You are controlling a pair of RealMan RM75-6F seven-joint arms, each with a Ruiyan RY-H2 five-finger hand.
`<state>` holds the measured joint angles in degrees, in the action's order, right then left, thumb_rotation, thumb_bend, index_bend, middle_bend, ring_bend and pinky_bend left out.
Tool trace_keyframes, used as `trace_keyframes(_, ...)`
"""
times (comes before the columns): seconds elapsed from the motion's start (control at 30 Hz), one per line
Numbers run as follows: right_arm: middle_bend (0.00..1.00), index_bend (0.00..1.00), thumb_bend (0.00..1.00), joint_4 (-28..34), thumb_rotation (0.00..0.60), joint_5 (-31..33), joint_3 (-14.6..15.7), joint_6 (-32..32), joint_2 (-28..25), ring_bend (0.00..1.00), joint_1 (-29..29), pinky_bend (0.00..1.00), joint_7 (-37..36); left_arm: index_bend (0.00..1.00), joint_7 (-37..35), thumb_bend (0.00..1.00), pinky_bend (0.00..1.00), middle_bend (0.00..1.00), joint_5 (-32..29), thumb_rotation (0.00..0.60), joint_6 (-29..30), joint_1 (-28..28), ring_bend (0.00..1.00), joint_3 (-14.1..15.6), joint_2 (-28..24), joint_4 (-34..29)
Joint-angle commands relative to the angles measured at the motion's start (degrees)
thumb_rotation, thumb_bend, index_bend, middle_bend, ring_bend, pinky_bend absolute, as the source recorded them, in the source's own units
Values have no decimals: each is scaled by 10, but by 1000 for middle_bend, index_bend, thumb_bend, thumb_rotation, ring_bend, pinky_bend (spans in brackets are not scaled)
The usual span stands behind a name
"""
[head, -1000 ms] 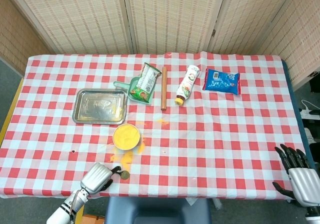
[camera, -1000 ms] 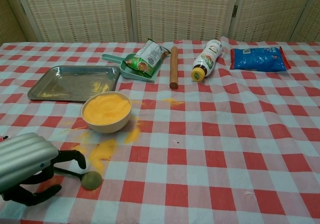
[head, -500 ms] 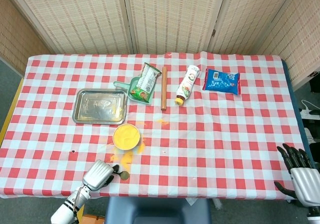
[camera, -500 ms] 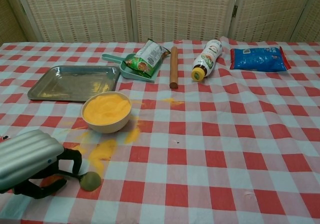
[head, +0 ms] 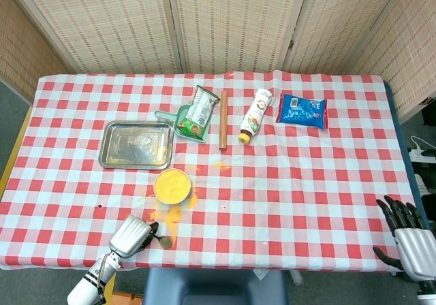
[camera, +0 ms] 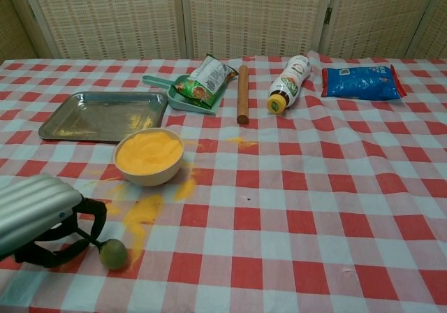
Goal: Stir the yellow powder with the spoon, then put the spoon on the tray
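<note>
A cream bowl of yellow powder (head: 172,185) (camera: 149,156) stands just in front of the steel tray (head: 136,144) (camera: 105,115). My left hand (head: 133,235) (camera: 38,219) is at the table's near edge, below and left of the bowl. Its dark fingers curl around the thin handle of the spoon (head: 167,242) (camera: 113,254). The spoon's round greenish bowl rests on the cloth beside spilled yellow powder (camera: 143,212). My right hand (head: 409,240) hangs off the table's near right corner, fingers spread and holding nothing; the chest view does not show it.
Behind the bowl lie a green scoop with a snack bag (head: 194,120) (camera: 202,81), a wooden rolling pin (head: 223,120) (camera: 242,93), a tipped bottle (head: 253,116) (camera: 288,82) and a blue packet (head: 302,110) (camera: 362,82). More yellow powder is spilled near the table's middle (camera: 241,142).
My left hand has pulled slightly left and away from the near edge, dragging the spoon's bowl left with it. The right hand has not moved.
</note>
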<state>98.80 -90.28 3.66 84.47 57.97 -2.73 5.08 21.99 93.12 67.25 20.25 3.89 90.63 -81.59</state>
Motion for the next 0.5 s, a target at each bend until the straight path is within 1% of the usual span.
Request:
trace_keyframes(0.03,0,0,116,0,600,-1,0,0,0,0,0,0,1,681,-9,461,1000,1000,8,600,20,-5,1000,-1,-4,-2)
trace_keyframes(0.13,0,0,116,1,600,-1,1,-1,0,0,0,0,1,709,-16,462,1000,1000,16,600,54,-12,1000,-10,-9,-8)
trace_keyframes(0.2,0,0,116,1,600,-1,1,-1,0,0,0,0,1,724,-18,462,1000,1000,17,600,60,-13,1000,-12,-10,-9)
trace_keyframes(0.27,0,0,115,1,600,-1,1,0,0,0,0,0,0,765,-22,469,1000,1000,19,600,82,-17,1000,-23,-15,-13)
trace_keyframes(0.3,0,0,116,1,600,-1,1,0,0,0,0,0,-1,777,-21,474,1000,1000,19,600,100,-19,1000,-34,-18,-15)
trace_keyframes(0.33,0,0,116,0,600,0,1,-3,-1,0,1,0,-2,790,-15,482,1000,1000,11,600,138,-20,1000,-70,-17,-15)
trace_keyframes(0.43,0,0,116,0,600,4,0,-6,-1,0,3,0,-1,813,9,507,1000,1000,-7,600,155,-12,1000,-109,2,-7)
trace_keyframes(0.5,0,0,116,0,600,6,-1,-8,0,0,3,0,-1,824,37,523,1000,1000,-15,600,159,-2,1000,-128,18,9)
